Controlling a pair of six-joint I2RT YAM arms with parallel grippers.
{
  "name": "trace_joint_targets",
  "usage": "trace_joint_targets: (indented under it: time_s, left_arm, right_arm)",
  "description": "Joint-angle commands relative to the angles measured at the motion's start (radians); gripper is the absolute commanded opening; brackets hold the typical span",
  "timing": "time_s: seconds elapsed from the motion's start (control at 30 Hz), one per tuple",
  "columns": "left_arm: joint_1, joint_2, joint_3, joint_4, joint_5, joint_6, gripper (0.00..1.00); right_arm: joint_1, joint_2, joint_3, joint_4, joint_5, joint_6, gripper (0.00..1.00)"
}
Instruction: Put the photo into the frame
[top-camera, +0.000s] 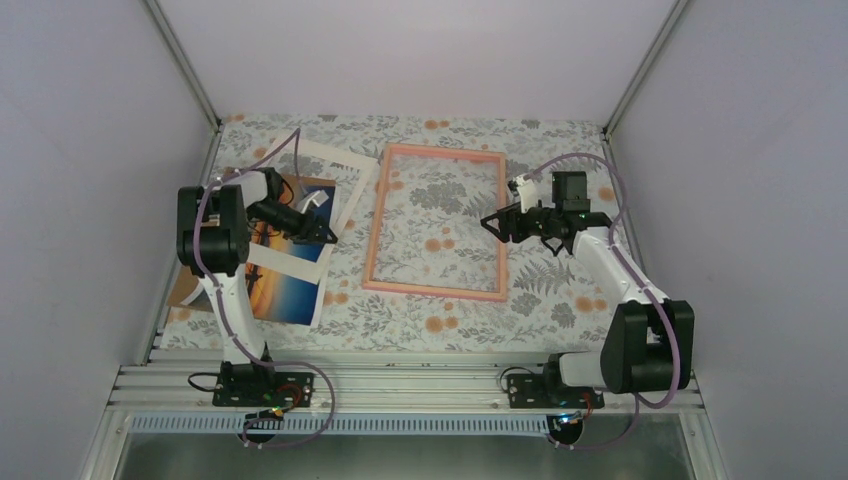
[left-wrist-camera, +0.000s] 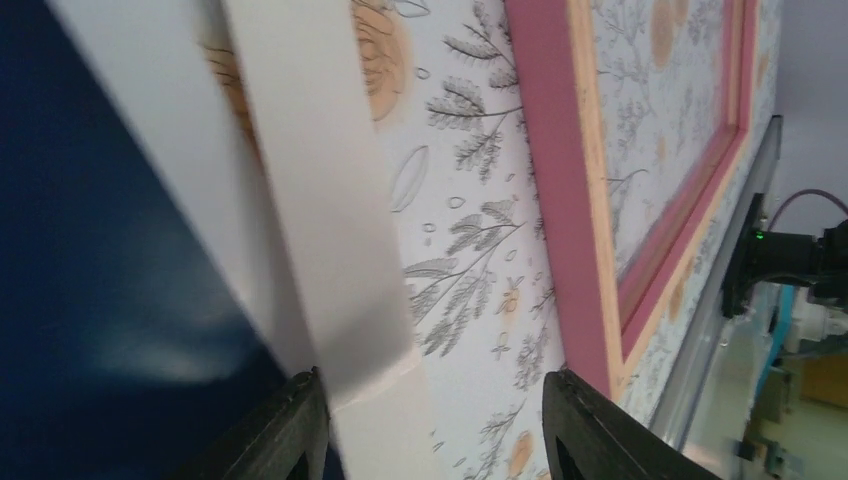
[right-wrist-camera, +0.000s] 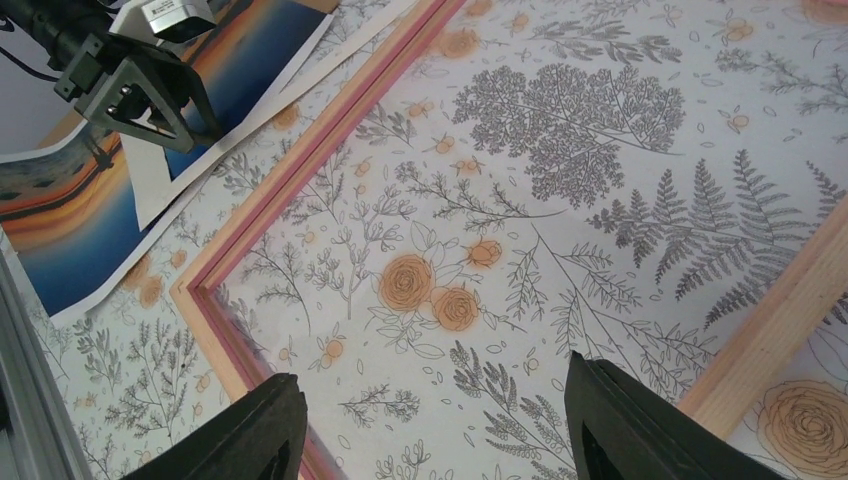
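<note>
The photo (top-camera: 285, 292), an orange sunset under blue sky, lies at the left, partly under a white mat (top-camera: 345, 172). In the left wrist view the photo's dark blue (left-wrist-camera: 100, 250) fills the left side. My left gripper (top-camera: 325, 236) hovers low at the mat's right edge, open, its fingers (left-wrist-camera: 285, 430) straddling a white strip (left-wrist-camera: 380, 400) without pinching it. The pink frame (top-camera: 437, 222) lies flat in the middle, showing the floral cloth through it. My right gripper (top-camera: 492, 222) hangs open above the frame's right half (right-wrist-camera: 435, 400), nothing between its fingers (right-wrist-camera: 640, 430).
A brown backing board (top-camera: 185, 295) pokes out under the photo at the far left. The floral cloth (top-camera: 560, 290) covers the table. White walls and metal posts (top-camera: 185, 60) close in the sides and back; a slotted metal rail (top-camera: 400, 385) runs along the near edge.
</note>
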Motion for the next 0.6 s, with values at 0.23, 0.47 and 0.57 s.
trace_joint_targets:
  time_s: [0.23,0.47,0.57]
  left_arm:
    - [-0.06,0.063,-0.036,0.061,0.053,-0.021,0.48]
    - [-0.082,0.083,-0.021,0.108,0.052,-0.056,0.4]
    - [-0.092,0.09,-0.02,0.107,0.098,-0.04,0.38]
  right_arm:
    - [0.02,0.015,0.006,0.021,-0.009,0.0,0.64]
    - [0.019,0.017,0.005,0.027,-0.009,0.002,0.64]
    - [0.02,0.015,0.001,0.028,-0.007,0.001,0.64]
